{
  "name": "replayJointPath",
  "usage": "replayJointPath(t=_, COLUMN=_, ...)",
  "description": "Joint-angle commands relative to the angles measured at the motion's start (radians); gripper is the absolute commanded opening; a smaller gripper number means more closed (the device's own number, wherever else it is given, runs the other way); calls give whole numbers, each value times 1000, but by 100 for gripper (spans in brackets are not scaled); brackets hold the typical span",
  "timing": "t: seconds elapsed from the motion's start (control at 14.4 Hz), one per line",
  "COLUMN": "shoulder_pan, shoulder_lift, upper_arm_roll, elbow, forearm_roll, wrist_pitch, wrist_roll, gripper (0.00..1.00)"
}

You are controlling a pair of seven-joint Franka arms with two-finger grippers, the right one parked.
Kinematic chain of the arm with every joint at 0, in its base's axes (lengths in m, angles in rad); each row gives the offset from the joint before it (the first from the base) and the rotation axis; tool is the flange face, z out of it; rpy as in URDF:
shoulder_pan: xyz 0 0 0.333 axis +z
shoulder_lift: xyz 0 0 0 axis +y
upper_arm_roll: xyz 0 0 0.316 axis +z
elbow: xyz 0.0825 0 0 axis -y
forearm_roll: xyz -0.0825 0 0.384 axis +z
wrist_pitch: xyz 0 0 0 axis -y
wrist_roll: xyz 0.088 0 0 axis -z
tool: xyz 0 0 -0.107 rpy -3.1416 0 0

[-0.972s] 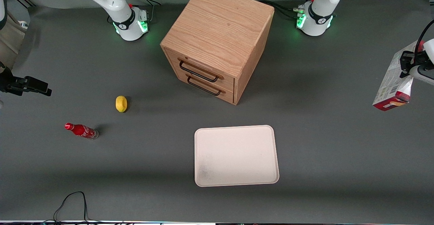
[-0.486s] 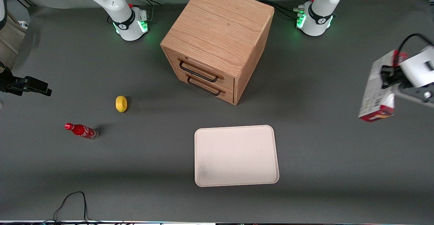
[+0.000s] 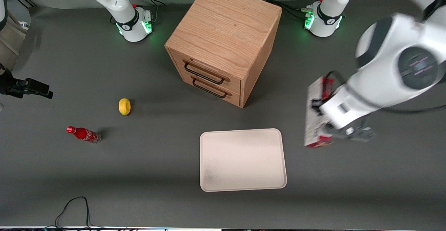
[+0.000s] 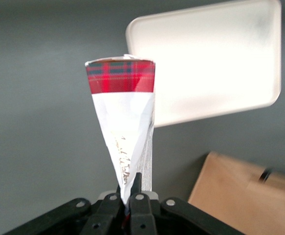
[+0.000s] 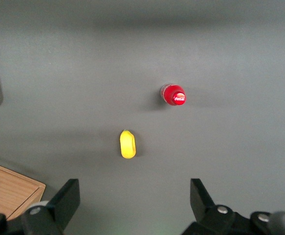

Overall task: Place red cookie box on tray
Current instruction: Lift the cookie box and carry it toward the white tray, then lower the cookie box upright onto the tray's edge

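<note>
While the tabletop (image 3: 348,189) carries everything else, the red cookie box (image 3: 313,116) is not resting on it: the working arm holds the box in the air at the right of the front view, toward the working arm's end of the tabletop. Judged from that, the pickup is done and the carry is under way; what is left is to bring the box over the tray, lower it and let go.

The wooden drawer cabinet (image 3: 223,43), the largest thing, stands at upper centre of the front view, farther from the camera than the tray (image 3: 243,159). The tray lies at lower centre, nothing on it. The box hangs beside the tray's edge on the working arm's side, near it but not yet over it. In the left wrist view the box (image 4: 125,117) sticks out from the tool edge-on, its red plaid end toward the tray (image 4: 215,63).

The tool (image 4: 131,198) is closed tight on the box, its fingers (image 4: 139,193) pinching the thin cardboard at one end; in the front view the tool (image 3: 322,107) grips the box partway along its length.

Toward the parked arm's end, at the left of the front view, a small red soda bottle (image 3: 83,134) and a lemon (image 3: 124,106) lie well apart from the tray.
</note>
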State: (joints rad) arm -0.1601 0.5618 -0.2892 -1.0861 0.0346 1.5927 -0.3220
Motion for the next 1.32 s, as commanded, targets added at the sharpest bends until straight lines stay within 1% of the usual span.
replayJointPath(t=0.0, shoulder_pan=-65, shoulder_lift=193, upper_arm_roll=7, elbow=150, forearm_roll=30, wrist_pitch=119, wrist_roll=-104, gripper=0)
replayJointPath(t=0.07, shoulder_pan=-71, shoulder_lift=225, upper_arm_roll=16, elbow=149, forearm_roll=42, wrist_pitch=172, wrist_roll=-106, gripper=0)
replayJointPath(t=0.21, shoulder_pan=-81, shoulder_lift=277, upper_arm_roll=30, elbow=149, forearm_roll=44, wrist_pitch=248, wrist_roll=-114, gripper=0)
replayJointPath(t=0.35, shoulder_pan=-81, shoulder_lift=312, upper_arm_roll=35, elbow=140, forearm_roll=44, wrist_pitch=289, wrist_roll=-175, gripper=0)
replayJointPath(t=0.62, shoulder_pan=-82, shoulder_lift=369, upper_arm_roll=36, elbow=137, forearm_roll=47, wrist_pitch=331, wrist_roll=-189, gripper=0)
replayJointPath(t=0.9, shoulder_pan=-82, shoulder_lift=395, upper_arm_roll=58, elbow=89, forearm_roll=48, wrist_pitch=412, wrist_roll=-195, gripper=0)
replayJointPath(t=0.97, shoulder_pan=-82, shoulder_lift=402, upper_arm_roll=68, elbow=72, forearm_roll=59, wrist_pitch=440, wrist_roll=-195, gripper=0)
replayJointPath(t=1.25, shoulder_pan=-88, shoulder_lift=414, upper_arm_roll=79, elbow=52, forearm_roll=67, wrist_pitch=471, wrist_roll=-213, gripper=0)
